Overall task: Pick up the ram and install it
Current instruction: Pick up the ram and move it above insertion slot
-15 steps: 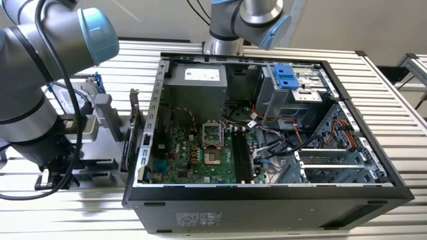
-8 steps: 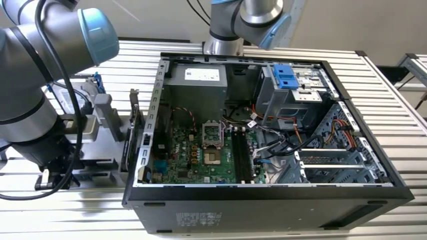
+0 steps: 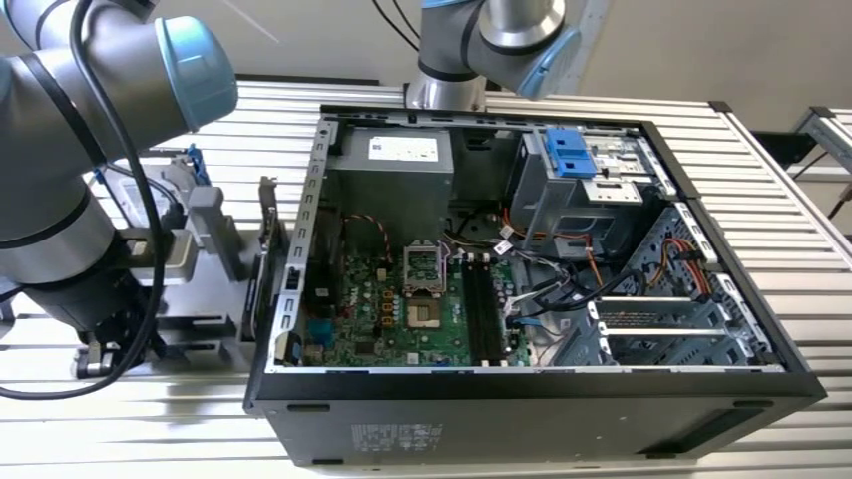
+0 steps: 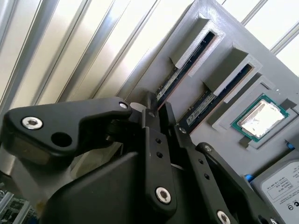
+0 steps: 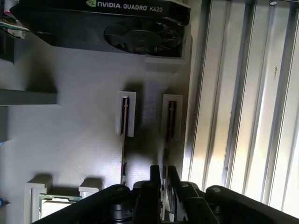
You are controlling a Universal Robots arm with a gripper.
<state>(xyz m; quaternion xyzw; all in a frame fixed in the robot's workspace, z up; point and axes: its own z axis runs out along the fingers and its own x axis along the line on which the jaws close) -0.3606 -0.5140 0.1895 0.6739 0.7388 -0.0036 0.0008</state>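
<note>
Ram stands in holder, straddled by pincer.

The gripper is matt black with bright metal screws. Just ahead, the ram, a dull dark board, sits in a matt grey plastic holder; the ribbed metal table beside it gleams.

ram end behind gripper

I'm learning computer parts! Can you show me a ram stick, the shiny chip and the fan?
ram stick [image 4: 180, 74], second wrist view, long top edge
shiny chip [image 4: 260, 116], second wrist view, silver lid
fan [image 5: 141, 35], first wrist view, its hub
</note>
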